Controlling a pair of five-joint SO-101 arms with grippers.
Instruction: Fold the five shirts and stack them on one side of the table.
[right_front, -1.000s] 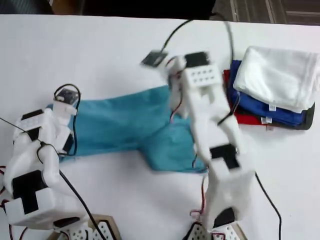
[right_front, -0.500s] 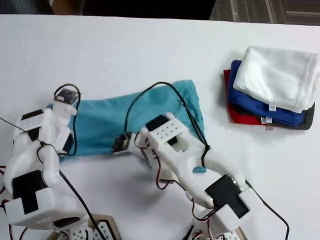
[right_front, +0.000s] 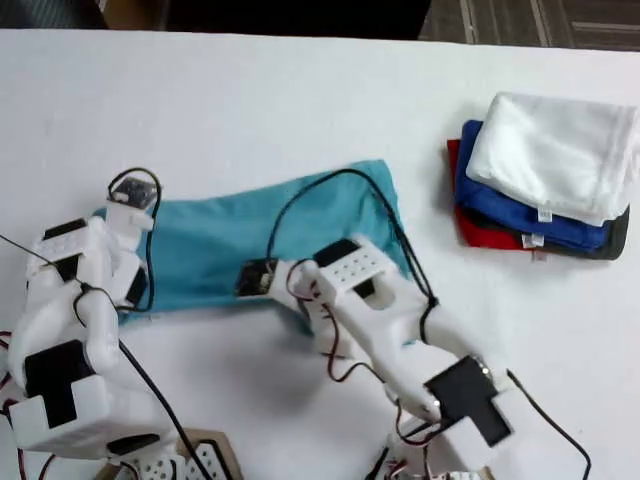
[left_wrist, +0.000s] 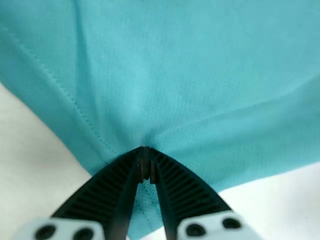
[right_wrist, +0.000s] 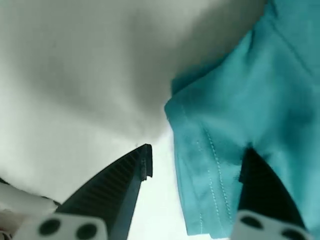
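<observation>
White table (right_front: 200, 90), arms at near edge. Teal shirt (right_front: 230, 240) lies centre-left, part-folded into long band. Long axis left-right, right end angled slightly far, toward folded stack (right_front: 545, 175) at right side, well apart. Left gripper (left_wrist: 145, 167) pinched tight on shirt's left end. Right gripper (right_wrist: 197, 162) spread, jaws straddling near hem corner, nothing held. Risks, as judged: right jaws catch one layer only, fold goes skewed; left pinch small, could slip under pull; black cable (right_front: 340, 173) draped over shirt may drag cloth.
</observation>
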